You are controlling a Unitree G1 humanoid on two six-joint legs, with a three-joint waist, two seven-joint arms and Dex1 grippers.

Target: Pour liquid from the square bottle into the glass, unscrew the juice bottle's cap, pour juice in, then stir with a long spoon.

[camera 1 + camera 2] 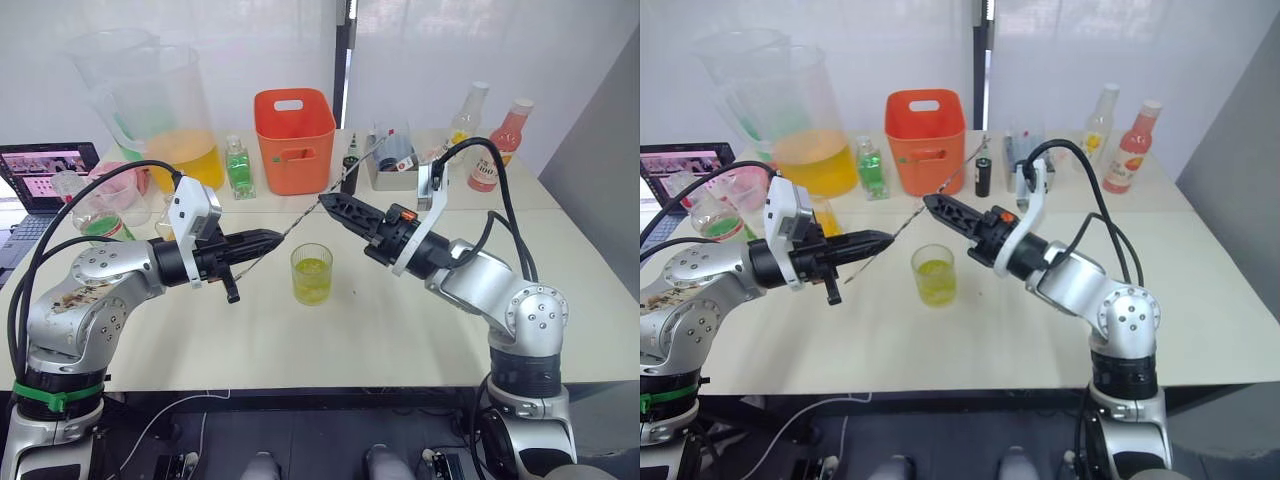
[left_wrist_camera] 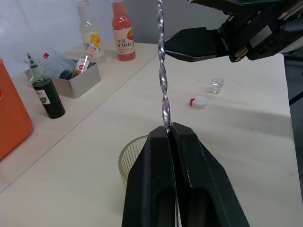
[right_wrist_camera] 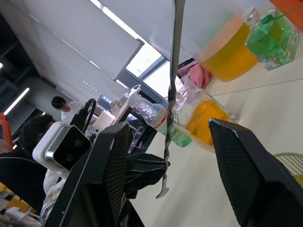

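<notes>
My left gripper is shut on the lower stem of the long spoon, a thin twisted silver rod that slants up and away over the table. The right gripper is open, with one finger on each side of the stem and neither touching it. The glass stands just below and between the two grippers, holding yellow-green liquid. The square bottle of green liquid stands beside the orange basket. The juice bottle is at the left behind my left arm. The white cap lies on the table.
An orange basket and two big pitchers stand at the back, with a laptop at far left. A metal tray, a dark bottle, a pink bottle and a yellow-labelled bottle stand at back right.
</notes>
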